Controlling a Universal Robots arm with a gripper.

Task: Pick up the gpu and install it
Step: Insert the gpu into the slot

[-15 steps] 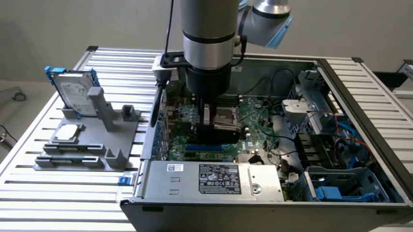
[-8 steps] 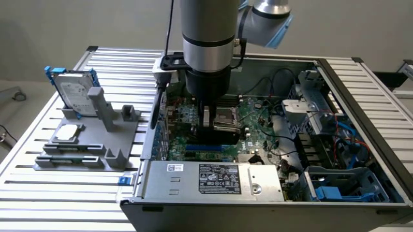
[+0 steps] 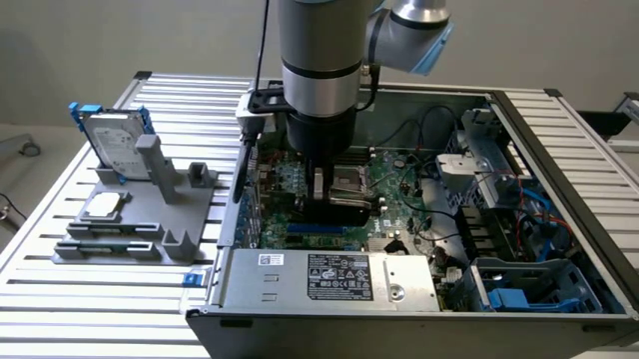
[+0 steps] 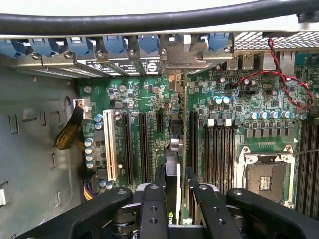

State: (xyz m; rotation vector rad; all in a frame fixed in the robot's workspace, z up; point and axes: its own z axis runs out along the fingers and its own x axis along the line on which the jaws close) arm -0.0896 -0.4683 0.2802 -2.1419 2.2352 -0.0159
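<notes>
My gripper (image 3: 334, 188) hangs from the arm inside the open computer case (image 3: 559, 194), low over the green motherboard (image 3: 399, 187). It is shut on the gpu (image 3: 345, 211), whose black cover faces the exterior camera. In the wrist view the gpu (image 4: 175, 149) is seen edge-on, standing upright between my black fingers (image 4: 160, 180). It runs from my gripper (image 4: 174, 183) toward the case's rear wall, in line with the black expansion slots (image 4: 144, 144). Its silver end bracket (image 4: 185, 54) sits among the blue slot clips. Whether its lower edge is seated in a slot is hidden.
A grey fixture (image 3: 130, 224) on the slatted table at the exterior view's left holds the hard drive in its blue frame (image 3: 112, 142). The power supply (image 3: 330, 278) fills the left half of the case's near side. A CPU socket (image 4: 264, 174), red wires (image 4: 286, 82) and a black cable (image 4: 149, 20) lie close.
</notes>
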